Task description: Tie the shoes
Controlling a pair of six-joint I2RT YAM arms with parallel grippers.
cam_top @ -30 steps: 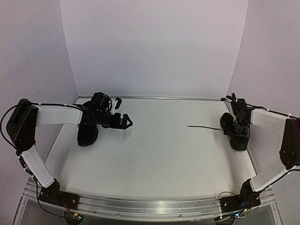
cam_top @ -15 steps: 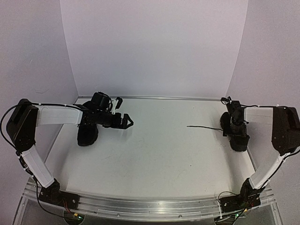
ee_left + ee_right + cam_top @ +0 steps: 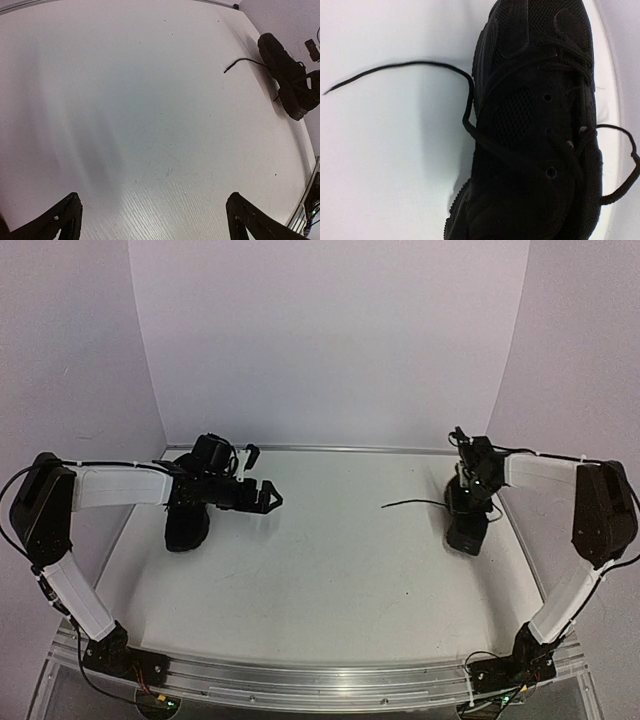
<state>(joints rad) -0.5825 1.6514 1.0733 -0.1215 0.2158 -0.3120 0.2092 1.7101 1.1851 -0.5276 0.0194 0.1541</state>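
Two black shoes lie on the white table. The left shoe [image 3: 186,525] sits at the far left, partly under my left arm. My left gripper [image 3: 266,498] hovers just right of it, open and empty, its fingertips [image 3: 67,215] wide apart over bare table. The right shoe [image 3: 466,530] lies at the far right, with one loose lace [image 3: 405,504] trailing left. My right gripper [image 3: 469,488] sits down on this shoe's top and is shut. In the right wrist view the shoe [image 3: 535,125] fills the frame and hides the fingers. The lace [image 3: 395,67] is untied.
White walls enclose the table on the left, back and right. The right shoe lies close to the table's right edge [image 3: 612,100]. A metal rail [image 3: 300,680] with both arm bases runs along the near edge.
My right gripper has closed and swung left, and the right shoe with its lace has shifted left with it. The left arm has stayed put.
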